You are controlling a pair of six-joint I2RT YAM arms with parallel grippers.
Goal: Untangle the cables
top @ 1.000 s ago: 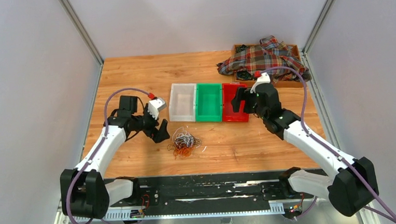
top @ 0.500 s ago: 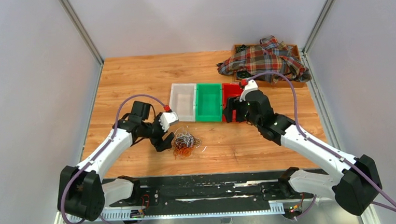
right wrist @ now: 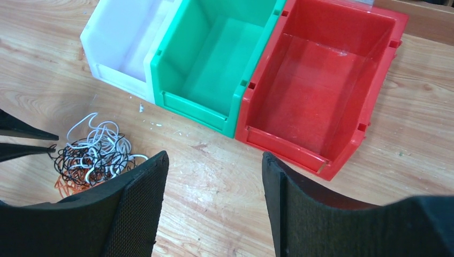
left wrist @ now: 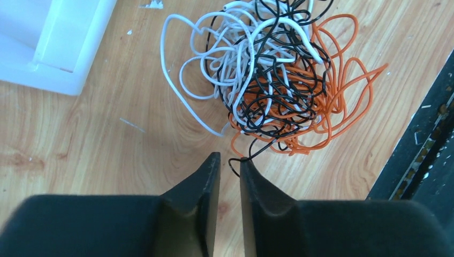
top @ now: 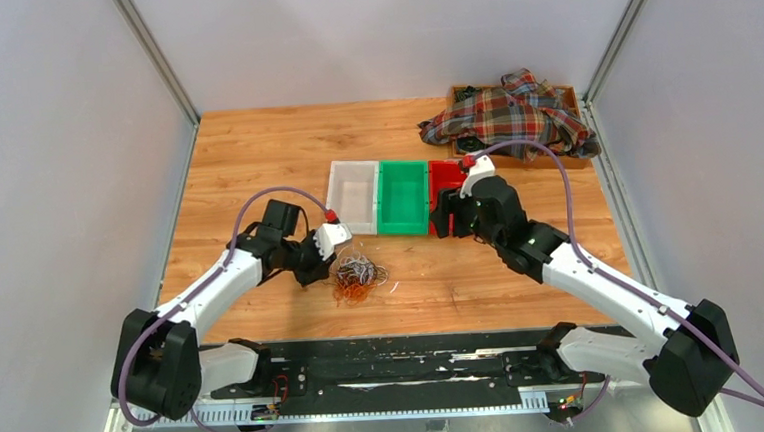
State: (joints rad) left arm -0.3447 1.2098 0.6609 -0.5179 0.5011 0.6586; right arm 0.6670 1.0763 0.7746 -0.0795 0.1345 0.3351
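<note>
The cables [top: 355, 276] lie as one tangled heap of thin white, black and orange wires [left wrist: 273, 80] on the wooden table, in front of the white bin. My left gripper [left wrist: 230, 160] is down at the heap's left edge [top: 325, 272]. Its jaws are nearly together with a narrow gap left. A small black wire loop [left wrist: 234, 165] sits in that gap and touches the right fingertip [left wrist: 247, 163]. My right gripper [right wrist: 214, 160] hovers open and empty over bare wood in front of the red bin [top: 442, 218]; the heap [right wrist: 93, 155] is at its left.
White [top: 353, 198], green [top: 403, 197] and red [top: 449, 175] bins stand in a row behind the heap, all empty in the right wrist view. A plaid cloth [top: 507, 113] lies over a wooden tray [top: 569, 92] at the back right.
My left gripper has moved right and down to the heap's edge and its jaws have closed almost fully. The right gripper has shifted left, off the red bin, and narrowed a little.
</note>
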